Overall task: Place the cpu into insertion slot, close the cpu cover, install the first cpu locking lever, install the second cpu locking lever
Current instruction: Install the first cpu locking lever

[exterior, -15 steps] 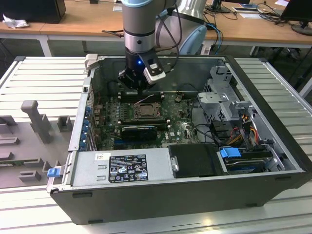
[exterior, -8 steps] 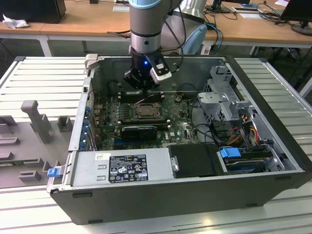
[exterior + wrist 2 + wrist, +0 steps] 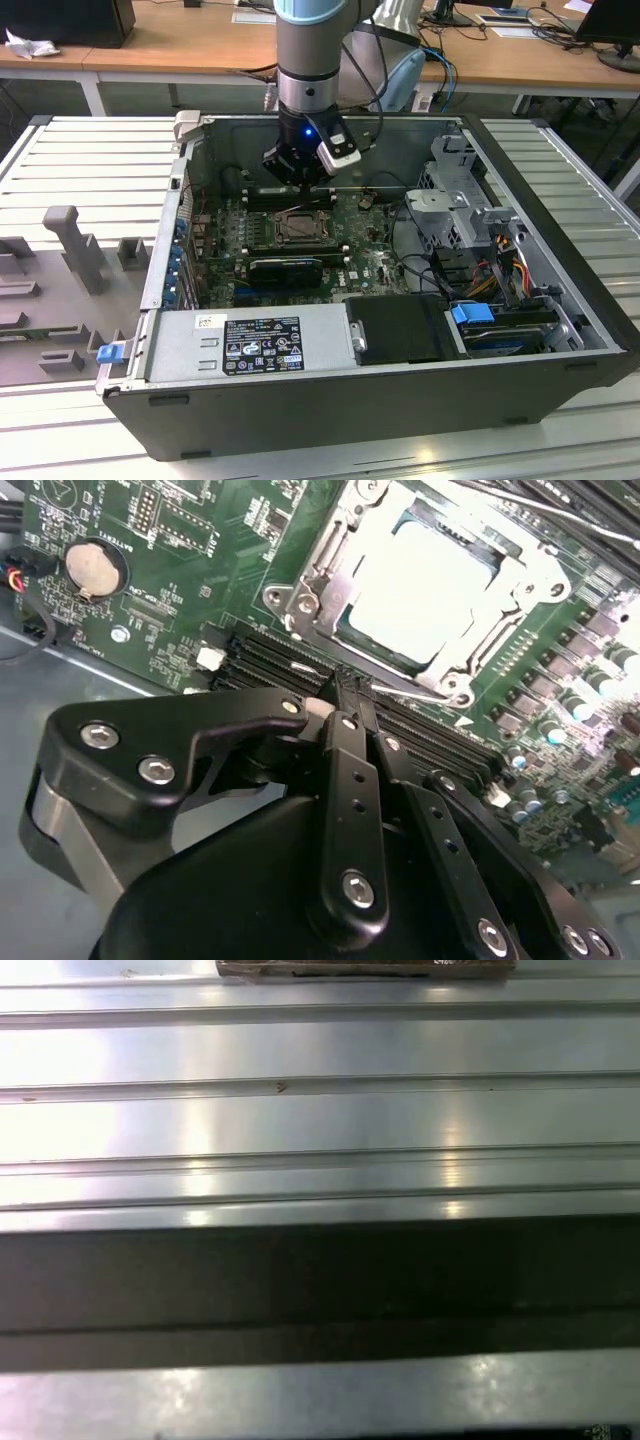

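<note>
Fingers of my black claw (image 3: 345, 695) are pressing together, pinching nothing, beside the grey metal cpu cover (image 3: 330, 575). Pale silver-grey square cpu (image 3: 425, 580) is sitting inside; I am judging a slow, square push safest.

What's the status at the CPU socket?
Gripper shut, empty, above memory slots. Cpu seated in insertion slot; cpu cover down. Nothing blocking.

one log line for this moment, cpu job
end effector: shut, empty, above memory slots beside the socket | cpu: seated in insertion slot | cpu cover: down over cpu | locking lever: along socket edge
</note>
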Controlling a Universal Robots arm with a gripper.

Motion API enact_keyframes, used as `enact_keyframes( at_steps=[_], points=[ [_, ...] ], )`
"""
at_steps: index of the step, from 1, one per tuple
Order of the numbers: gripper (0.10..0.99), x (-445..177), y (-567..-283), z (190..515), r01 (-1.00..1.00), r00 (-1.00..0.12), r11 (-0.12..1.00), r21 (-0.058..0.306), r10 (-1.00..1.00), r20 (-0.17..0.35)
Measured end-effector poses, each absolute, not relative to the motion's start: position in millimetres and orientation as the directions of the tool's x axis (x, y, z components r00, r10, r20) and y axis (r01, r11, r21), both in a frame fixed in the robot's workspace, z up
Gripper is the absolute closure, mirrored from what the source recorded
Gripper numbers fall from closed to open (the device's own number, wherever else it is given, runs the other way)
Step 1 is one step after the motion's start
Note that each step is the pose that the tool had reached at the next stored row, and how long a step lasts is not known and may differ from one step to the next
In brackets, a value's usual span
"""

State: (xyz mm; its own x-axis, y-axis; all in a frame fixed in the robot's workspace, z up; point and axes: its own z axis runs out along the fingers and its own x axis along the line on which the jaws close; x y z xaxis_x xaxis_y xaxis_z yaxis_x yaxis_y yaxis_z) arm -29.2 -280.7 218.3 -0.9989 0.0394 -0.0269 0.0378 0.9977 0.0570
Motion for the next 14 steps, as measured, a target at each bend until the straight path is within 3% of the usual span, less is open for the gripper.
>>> enact_keyframes(
  at_steps=[9,14],
  points=[
    [0.980,-24,-280,211,0.001,-1.000,0.999,0.054,0.002,-0.027],
    [0.980,-24,-280,206,-0.002,-1.000,1.000,0.030,-0.001,-0.027]
  ],
)
